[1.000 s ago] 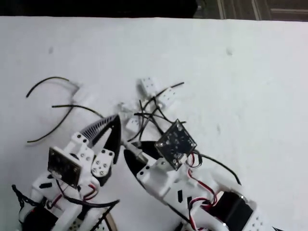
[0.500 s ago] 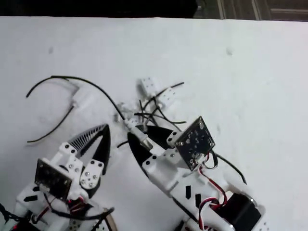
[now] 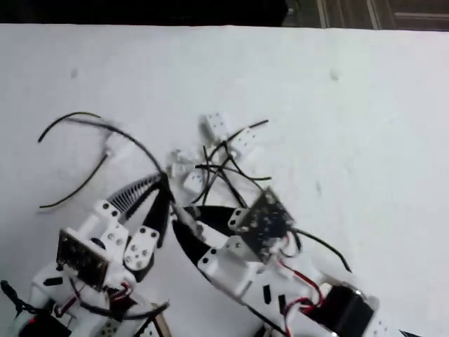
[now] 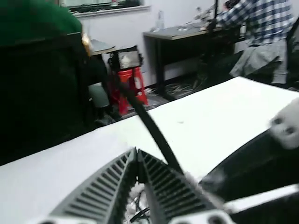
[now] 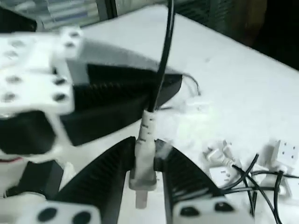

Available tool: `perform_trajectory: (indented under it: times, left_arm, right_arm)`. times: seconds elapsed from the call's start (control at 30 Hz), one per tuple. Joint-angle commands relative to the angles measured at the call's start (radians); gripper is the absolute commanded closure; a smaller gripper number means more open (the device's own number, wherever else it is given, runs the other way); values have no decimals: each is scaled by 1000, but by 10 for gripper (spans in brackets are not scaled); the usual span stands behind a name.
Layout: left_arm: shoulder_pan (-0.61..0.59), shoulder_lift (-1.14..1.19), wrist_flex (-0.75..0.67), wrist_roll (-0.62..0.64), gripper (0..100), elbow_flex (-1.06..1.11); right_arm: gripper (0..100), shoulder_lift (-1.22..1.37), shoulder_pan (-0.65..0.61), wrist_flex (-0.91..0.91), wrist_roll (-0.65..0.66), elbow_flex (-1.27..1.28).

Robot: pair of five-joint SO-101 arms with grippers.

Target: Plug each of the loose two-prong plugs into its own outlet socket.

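On the table (image 3: 365, 105), near the sockets (image 3: 216, 125), the right gripper (image 5: 146, 145) clamped 1 plug (image 5: 144, 163); the left gripper (image 4: 138, 156) sat closed against its cord (image 4: 149, 123). Cord tension could probably twist the plug, misaligning its 2 prongs.

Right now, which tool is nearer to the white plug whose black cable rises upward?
Right. The right tool is shut on the plug, touching it. The left tool is beside it, its tip by the plug's black cable.

Seen from above, both arms (image 3: 238, 270) run off the bottom edge, the plug (image 5: 144, 163) blurs where the right gripper (image 5: 145, 141) pinches it, and the heap of sockets (image 3: 216, 125) and cables (image 3: 226, 168) is too smeared to sort.
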Motion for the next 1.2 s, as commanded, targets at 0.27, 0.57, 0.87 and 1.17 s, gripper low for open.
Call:
perform_trajectory:
  times: [0.27, 0.57, 0.87, 1.17]
  left_arm:
    - [194, -4, 46, -97, 977, -92]
    - [289, -4, 166, -272, 977, -91]
    - [338, -4, 301, -399, 977, -91]
    - [306, -4, 491, -589, 977, -244]
  right_arm:
    - [982, 8, -10, 5, 75, 25]
    - [982, 8, -8, 5, 77, 91]
    - [982, 10, 101, 2, 77, 98]
    - [982, 10, 189, -12, 66, 112]
